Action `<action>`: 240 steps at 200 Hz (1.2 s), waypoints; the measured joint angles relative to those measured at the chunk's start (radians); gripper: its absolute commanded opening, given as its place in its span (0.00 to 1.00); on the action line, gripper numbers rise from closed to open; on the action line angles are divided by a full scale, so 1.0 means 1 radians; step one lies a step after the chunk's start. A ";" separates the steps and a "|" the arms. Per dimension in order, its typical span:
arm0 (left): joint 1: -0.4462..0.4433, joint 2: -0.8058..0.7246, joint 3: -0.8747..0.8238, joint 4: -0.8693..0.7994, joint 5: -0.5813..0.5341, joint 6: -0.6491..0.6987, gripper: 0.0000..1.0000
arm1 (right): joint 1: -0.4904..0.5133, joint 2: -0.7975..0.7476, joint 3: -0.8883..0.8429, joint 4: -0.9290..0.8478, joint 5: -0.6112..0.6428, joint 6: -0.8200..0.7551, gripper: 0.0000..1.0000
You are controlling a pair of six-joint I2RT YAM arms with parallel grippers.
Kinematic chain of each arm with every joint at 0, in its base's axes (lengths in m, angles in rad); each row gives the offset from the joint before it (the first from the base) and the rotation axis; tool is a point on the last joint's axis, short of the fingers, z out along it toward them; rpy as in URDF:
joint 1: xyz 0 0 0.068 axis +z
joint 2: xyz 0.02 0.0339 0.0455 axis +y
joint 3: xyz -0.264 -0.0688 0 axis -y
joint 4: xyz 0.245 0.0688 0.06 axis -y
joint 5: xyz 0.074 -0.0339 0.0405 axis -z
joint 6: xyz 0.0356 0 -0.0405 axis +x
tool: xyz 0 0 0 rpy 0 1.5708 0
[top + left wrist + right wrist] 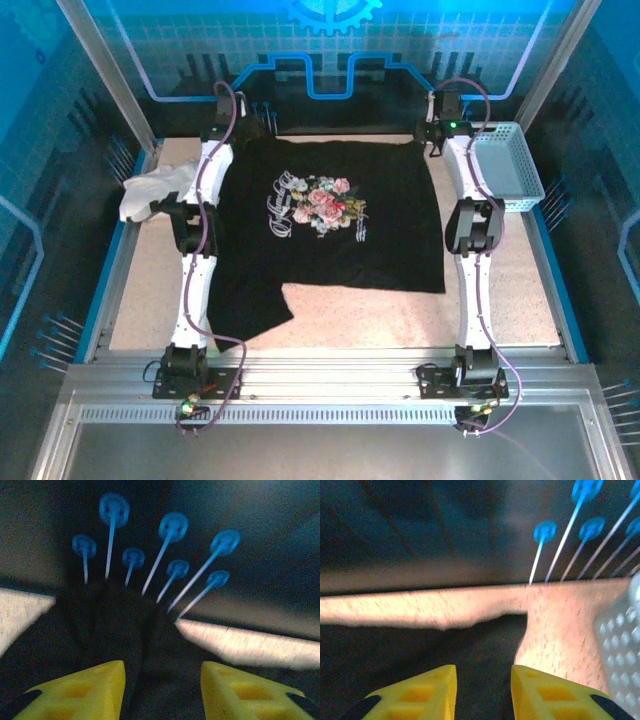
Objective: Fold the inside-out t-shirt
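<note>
**Both arms out at the far edge, jaws apart over the cloth**

Here is the black t-shirt (340, 265), spread nearly flat on the table (400, 320) with its floral print (320, 205) facing up. The near-left part reaches closer to the arm bases than the rest of the lower edge.

Both arms are stretched to the far side. The left gripper (222, 118) sits at the far-left corner and the right gripper (438, 140) at the far-right corner. On the left wrist camera the 2 yellow fingers (90, 690) stand parted, with dark fabric under the gap and nothing pinched. The right wrist camera gives the same story: the right gripper (483, 669) has its jaws apart above the shirt's corner, with bare table just beyond.

As for handling, this looks like light, limp fabric that will sag, drag and bunch rather than hold a line. The best bet is a pinch right at the 2 far corners, on the edge itself, so only the intended layer lifts.

A white garment (150, 190) lies just beside the left sleeve, and a basket (500, 127) sits to the far right.
</note>
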 measured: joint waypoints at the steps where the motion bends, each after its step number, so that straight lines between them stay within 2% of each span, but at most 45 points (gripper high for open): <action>1: 0.000 -0.008 -0.017 0.004 0.001 -0.006 0.55 | 0.001 0.000 0.000 -0.005 0.002 -0.001 0.37; 11: 0.000 -0.087 -0.164 0.029 0.008 -0.031 0.59 | 0.008 -0.014 -0.029 -0.049 0.018 -0.008 0.38; 21: 0.000 -0.216 -0.376 0.062 0.016 -0.060 0.60 | 0.020 -0.090 -0.158 -0.042 0.035 -0.012 0.40; 44: 0.000 -0.582 -0.882 0.181 0.039 -0.162 0.64 | 0.059 -0.425 -0.671 0.005 0.042 -0.004 0.44; 65: -0.003 -0.938 -1.279 0.342 0.079 -0.278 0.66 | 0.089 -0.743 -1.051 0.028 0.035 0.041 0.45; 95: -0.037 -1.256 -1.641 0.441 0.116 -0.364 0.69 | 0.055 -1.063 -1.458 0.051 0.038 0.124 0.47; 117: -0.074 -1.376 -1.855 0.393 0.120 -0.374 0.70 | -0.004 -1.141 -1.687 0.038 0.023 0.179 0.47; 147: -0.085 -1.499 -1.997 0.218 0.077 -0.360 0.72 | -0.019 -1.117 -1.798 0.011 0.000 0.234 0.46; 181: -0.116 -1.645 -2.028 0.079 0.018 -0.357 0.74 | -0.015 -1.073 -1.799 0.016 -0.034 0.263 0.45; 209: -0.127 -1.707 -2.042 -0.015 -0.013 -0.364 0.74 | -0.015 -1.022 -1.759 -0.013 -0.047 0.270 0.44; 226: -0.135 -1.728 -2.048 -0.066 -0.025 -0.383 0.73 | -0.015 -1.011 -1.749 -0.027 -0.045 0.274 0.37; 240: -0.150 -1.742 -2.053 -0.103 -0.031 -0.397 0.73 | -0.016 -1.004 -1.741 -0.037 -0.040 0.274 0.23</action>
